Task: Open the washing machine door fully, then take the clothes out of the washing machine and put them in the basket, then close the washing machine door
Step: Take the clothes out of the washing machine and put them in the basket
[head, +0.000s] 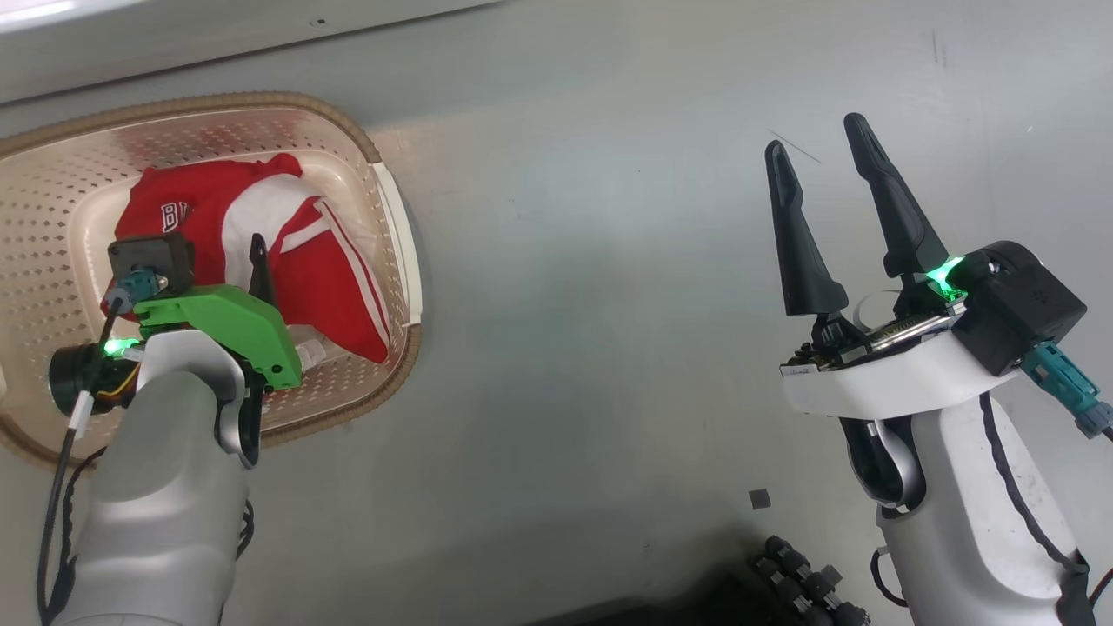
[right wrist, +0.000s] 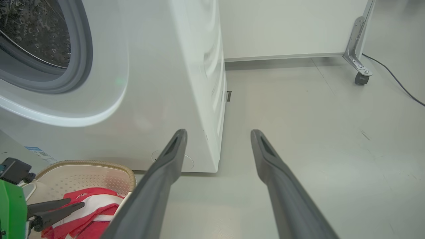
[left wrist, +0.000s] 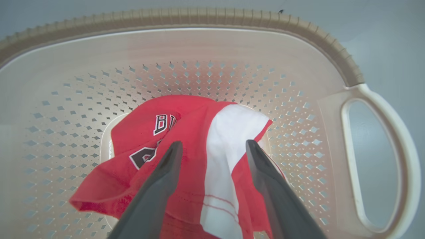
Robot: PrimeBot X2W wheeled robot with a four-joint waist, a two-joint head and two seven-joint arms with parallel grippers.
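Left gripper (left wrist: 213,143) fingers released above clothes (left wrist: 186,113) in basket (left wrist: 199,18); right gripper (head: 814,135) fingers spread, empty; washing machine (right wrist: 159,83) left to shut.

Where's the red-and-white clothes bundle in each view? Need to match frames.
Head view: red-and-white fabric clothes bundle, left side, inside the cream perforated plastic basket.
Left wrist view: lower centre, framed by the open left end effector.
Right wrist view: bottom-left corner.
Shared landmark: the basket's brown rim, around the bundle in all three.
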